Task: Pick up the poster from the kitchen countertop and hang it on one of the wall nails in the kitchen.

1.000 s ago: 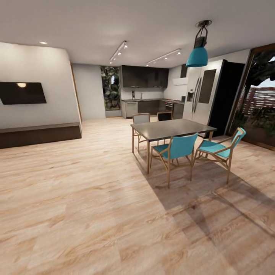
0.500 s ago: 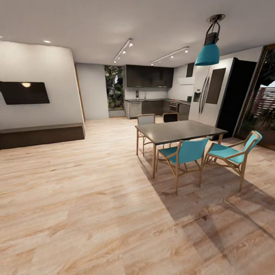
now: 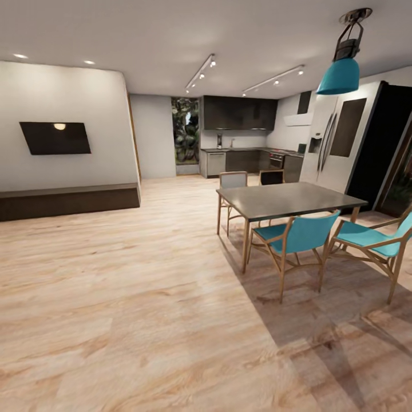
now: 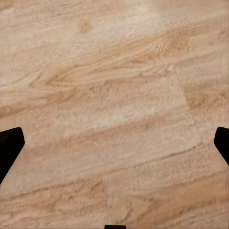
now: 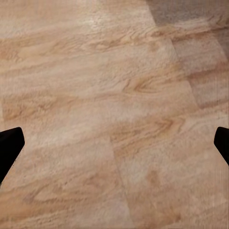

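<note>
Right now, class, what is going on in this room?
Nothing is being handled yet. The robot stands on the wooden floor of an open room, facing a kitchen countertop far off at the back. A dining table with teal chairs lies to its right. Both wrist views look down at bare floorboards, and each end effector, left and right, is open and empty.

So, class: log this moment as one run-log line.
phase: in transit | kitchen countertop: far ahead | dining table: right | left gripper: open | right gripper: open

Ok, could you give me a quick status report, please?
Both grippers open, empty, over wood floor. Kitchen countertop far ahead; poster not made out. Dining table and chairs to the right.
</note>
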Motion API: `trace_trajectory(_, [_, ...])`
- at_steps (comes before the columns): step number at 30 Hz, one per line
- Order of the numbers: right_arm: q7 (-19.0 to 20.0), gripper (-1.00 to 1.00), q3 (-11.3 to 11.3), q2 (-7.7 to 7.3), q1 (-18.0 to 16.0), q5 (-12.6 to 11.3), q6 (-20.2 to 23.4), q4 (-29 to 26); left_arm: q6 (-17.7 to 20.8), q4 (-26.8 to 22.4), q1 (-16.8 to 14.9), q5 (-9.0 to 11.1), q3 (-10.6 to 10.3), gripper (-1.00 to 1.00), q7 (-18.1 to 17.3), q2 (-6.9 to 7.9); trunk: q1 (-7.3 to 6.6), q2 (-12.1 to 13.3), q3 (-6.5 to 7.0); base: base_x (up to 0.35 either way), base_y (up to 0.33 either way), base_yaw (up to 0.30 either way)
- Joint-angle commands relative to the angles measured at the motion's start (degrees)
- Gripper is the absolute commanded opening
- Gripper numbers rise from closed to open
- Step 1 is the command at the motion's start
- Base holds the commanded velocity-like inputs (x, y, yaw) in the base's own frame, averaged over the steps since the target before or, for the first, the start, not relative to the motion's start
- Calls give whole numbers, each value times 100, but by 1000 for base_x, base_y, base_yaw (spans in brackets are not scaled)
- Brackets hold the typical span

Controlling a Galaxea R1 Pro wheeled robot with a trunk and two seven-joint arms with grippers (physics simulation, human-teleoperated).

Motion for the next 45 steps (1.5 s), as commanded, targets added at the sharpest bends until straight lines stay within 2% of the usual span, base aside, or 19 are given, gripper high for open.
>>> trace_trajectory(1, [-2, 100, 3, -3, -3, 14, -17, 6, -9, -5, 1, 0, 8, 100, -5, -1, 4, -2, -5, 336, 53, 8])
trace_trajectory(15, [4, 100, 18, 5, -3, 19, -23, 129, -9, -5, 1, 0, 11, 100, -5, -1, 4, -2, -5, 334, 139, 2])
trace_trajectory(23, [-7, 100, 10, 44, -3, 18, -31, 132, -9, 1, 1, -3, 12, 100, -6, -1, 4, -2, -34, 326, 142, 136])
trace_trajectory(45, [0, 100, 22, 13, -3, 20, -25, 335, -18, 3, 1, -7, 20, 100, 3, -1, 4, -2, -38, 339, 6, 7])
